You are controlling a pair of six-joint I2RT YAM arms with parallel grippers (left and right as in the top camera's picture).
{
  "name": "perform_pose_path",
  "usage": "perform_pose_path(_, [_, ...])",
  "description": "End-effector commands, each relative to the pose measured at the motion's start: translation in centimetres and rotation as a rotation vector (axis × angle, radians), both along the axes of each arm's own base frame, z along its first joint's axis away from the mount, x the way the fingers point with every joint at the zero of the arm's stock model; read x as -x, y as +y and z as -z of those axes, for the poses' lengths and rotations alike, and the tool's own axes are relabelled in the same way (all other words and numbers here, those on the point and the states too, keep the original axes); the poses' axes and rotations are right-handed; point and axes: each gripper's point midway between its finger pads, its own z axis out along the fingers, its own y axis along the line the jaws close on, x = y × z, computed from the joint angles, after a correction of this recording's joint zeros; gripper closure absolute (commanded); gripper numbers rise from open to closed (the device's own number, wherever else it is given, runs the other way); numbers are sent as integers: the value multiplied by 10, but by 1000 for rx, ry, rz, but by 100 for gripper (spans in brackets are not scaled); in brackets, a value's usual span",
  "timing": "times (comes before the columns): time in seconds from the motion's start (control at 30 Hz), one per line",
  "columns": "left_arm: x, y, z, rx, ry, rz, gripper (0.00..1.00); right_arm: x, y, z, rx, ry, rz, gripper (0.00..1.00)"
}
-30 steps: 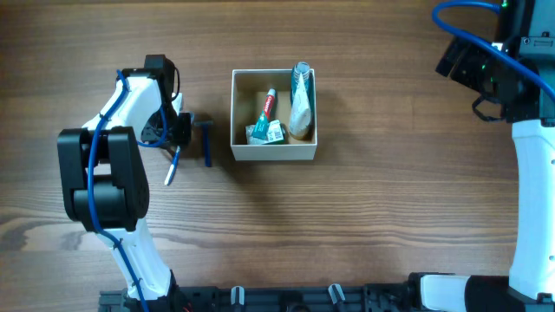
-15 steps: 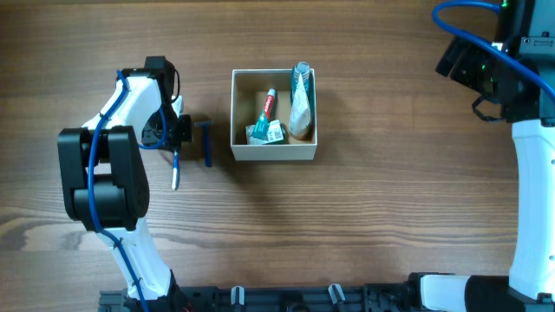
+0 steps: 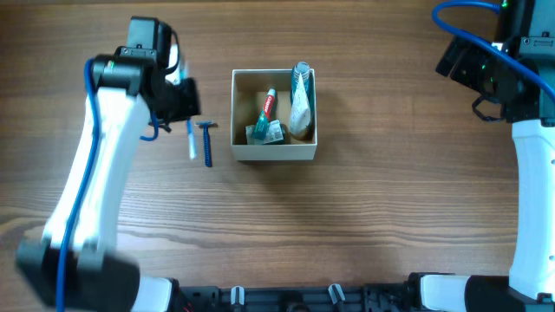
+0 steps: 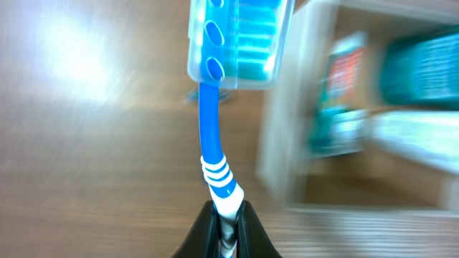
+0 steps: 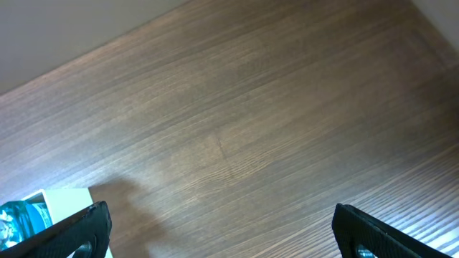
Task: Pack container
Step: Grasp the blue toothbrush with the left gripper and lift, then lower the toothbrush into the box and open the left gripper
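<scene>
The container (image 3: pixel 274 152) is a square white-walled box with a tan inside at the table's centre. It holds a toothpaste tube (image 3: pixel 268 107), a teal packet and a white tube with a teal cap (image 3: pixel 300 97). It shows blurred in the left wrist view (image 4: pixel 283 143). My left gripper (image 3: pixel 184 111) is shut on a blue-and-white toothbrush (image 4: pixel 212 143) with a clear blue head cover, held above the table left of the box; the brush also shows from overhead (image 3: pixel 191 139). A blue razor (image 3: pixel 207 143) lies beside the box. My right gripper (image 5: pixel 222 229) is open and empty.
The right arm (image 3: pixel 512 78) stays at the far right edge, raised off the wooden table (image 3: pixel 390 199). The container's corner shows at the bottom left of the right wrist view (image 5: pixel 43 204).
My left arm has risen and swung up and right, lifting the toothbrush off the table toward the box. The right arm has not moved.
</scene>
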Motion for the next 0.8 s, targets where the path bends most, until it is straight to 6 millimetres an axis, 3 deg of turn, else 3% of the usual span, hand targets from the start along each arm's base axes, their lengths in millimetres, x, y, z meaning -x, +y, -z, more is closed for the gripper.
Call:
perform_pose_path(0.0, [-1,-55,-40,121,-147,29,96,-2,-1,0,2,-2,9,0])
perform_pose_path(0.07, [-6,-72,-39,137,-164,18,96,-2,-1,0,2,-2,9,0])
perform_pose_path(0.17, [-17,-95,-21,149,-148,9,96,-2,-1,0,2,-2,9,0])
perform_pose_path(0.3, [-33,-125,23,136,-89,44,94,-2,-1,0,2,-2,9,0])
perform_pose_path(0.47, [-35,-136,76,114,36,34,94,-2,-1,0,2,-2,9,0])
perform_pose_path(0.53, [-34,-137,89,106,64,34,88,-2,-1,0,2,-2,9,0])
perform_pose_path(0.67, [-33,-137,89,109,73,40,68,-2,-1,0,2,-2,9,0])
perform_pose_path(0.77, [-36,-123,67,126,34,14,53,-2,-1,0,2,-2,9,0])
